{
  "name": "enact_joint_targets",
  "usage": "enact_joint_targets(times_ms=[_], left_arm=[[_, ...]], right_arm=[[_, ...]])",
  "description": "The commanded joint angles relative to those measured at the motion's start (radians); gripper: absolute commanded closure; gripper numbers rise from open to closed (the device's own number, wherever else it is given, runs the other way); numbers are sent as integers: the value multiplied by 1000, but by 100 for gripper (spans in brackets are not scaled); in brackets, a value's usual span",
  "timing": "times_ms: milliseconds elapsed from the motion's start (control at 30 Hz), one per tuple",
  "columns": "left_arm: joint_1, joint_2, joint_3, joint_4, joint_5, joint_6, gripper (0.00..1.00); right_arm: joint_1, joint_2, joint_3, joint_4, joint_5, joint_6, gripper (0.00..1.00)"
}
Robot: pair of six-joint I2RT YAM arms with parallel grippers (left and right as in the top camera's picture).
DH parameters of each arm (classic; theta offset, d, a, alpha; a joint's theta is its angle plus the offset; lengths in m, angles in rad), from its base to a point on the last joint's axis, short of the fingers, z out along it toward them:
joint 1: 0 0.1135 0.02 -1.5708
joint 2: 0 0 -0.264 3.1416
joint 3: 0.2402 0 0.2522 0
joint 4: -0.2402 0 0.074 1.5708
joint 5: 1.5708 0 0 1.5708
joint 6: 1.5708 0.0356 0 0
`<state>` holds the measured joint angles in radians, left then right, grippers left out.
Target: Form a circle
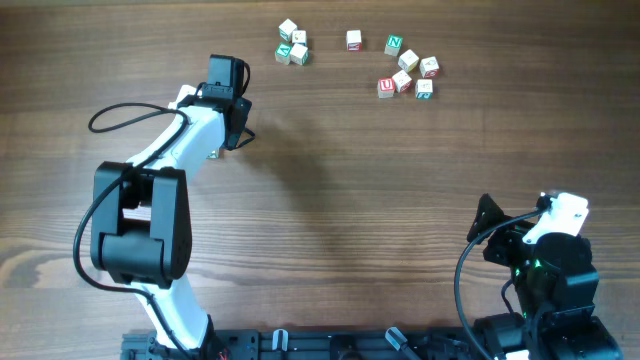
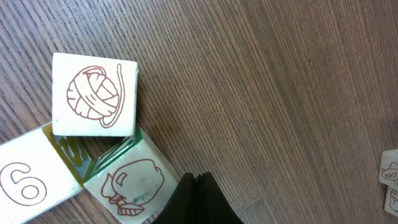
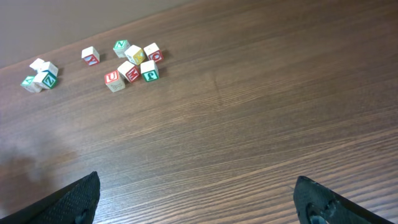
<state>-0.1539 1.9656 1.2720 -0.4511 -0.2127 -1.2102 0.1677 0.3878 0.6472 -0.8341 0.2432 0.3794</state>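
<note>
Though the circle stood far, left of centre, as a tight four-cube clump, no ring was closed | loose cubes lay apart, farther right | left gripper pinched shut, empty | right gripper gaped wide, empty.

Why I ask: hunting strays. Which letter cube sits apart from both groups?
The red-printed cube, standing alone between the tight clump on its left and the looser scatter on its right; every other cube has a close neighbour.

Circle: tight four-cube clump near table far edge; other cubes scattered apart.
</note>
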Motion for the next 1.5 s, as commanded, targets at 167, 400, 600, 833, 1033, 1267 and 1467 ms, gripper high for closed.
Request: enact_joint_targets(times_ms=[167, 400, 600, 833, 1033, 1267, 1467], left_arm=[[6, 19, 8, -3, -40, -29, 96], [12, 19, 8, 19, -43, -29, 96], [13, 19, 8, 41, -44, -29, 96], [22, 19, 8, 25, -51, -37, 96], [55, 19, 8, 8, -50, -59, 96], [59, 19, 8, -13, -50, -59, 96], [59, 19, 8, -18, -50, -59, 96]], right_arm=[[1, 3, -4, 2, -6, -10, 0], [1, 3, -4, 2, -6, -10, 0], [1, 3, -4, 2, -6, -10, 0], [1, 3, -4, 2, -6, -10, 0], [1, 3, -4, 2, -6, -10, 0], [1, 3, -4, 2, -6, -10, 0], [1, 3, -4, 2, -6, -10, 0]])
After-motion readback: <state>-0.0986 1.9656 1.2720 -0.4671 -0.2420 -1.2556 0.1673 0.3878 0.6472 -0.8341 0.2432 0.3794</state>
